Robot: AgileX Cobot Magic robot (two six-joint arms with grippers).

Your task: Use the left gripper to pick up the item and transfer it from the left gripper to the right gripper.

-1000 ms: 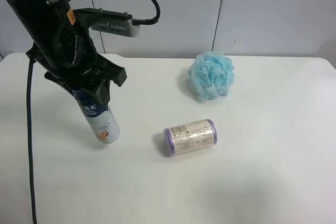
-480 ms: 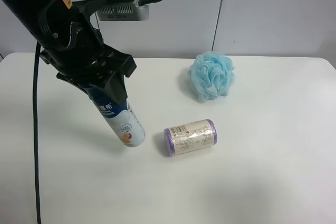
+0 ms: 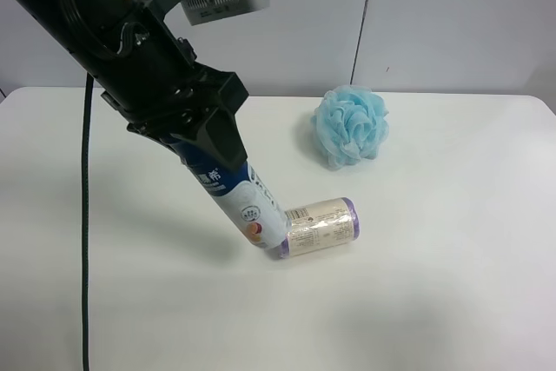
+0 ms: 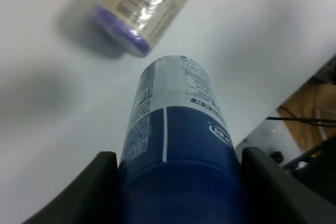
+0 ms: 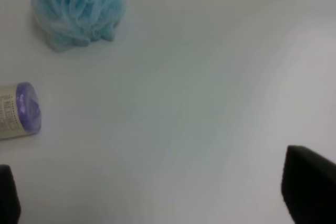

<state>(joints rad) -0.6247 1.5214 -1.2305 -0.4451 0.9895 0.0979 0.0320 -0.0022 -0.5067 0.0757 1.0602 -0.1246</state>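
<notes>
Left gripper (image 3: 201, 132) pinching the item (image 3: 239, 202) at its cap end, bottle hanging tilted and looks lifted off the tabletop (image 3: 434, 284), free end just beside the purple-ended roll (image 3: 321, 225), contact unclear. Gripping up high likely leaves the labelled body exposed for the handover. Right gripper (image 5: 157, 192) spread wide, nothing between its fingers, over the tabletop near the blue pouf (image 3: 349, 125)

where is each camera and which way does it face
Exterior high: high up, looks down on the table; left gripper clamps the bottle.
Right wrist: on the right arm, faces the pouf; open right gripper barely in view.
Left wrist: on the left arm, looks along the bottle; fingers flank it.
Shared: the roll, all three.
</notes>
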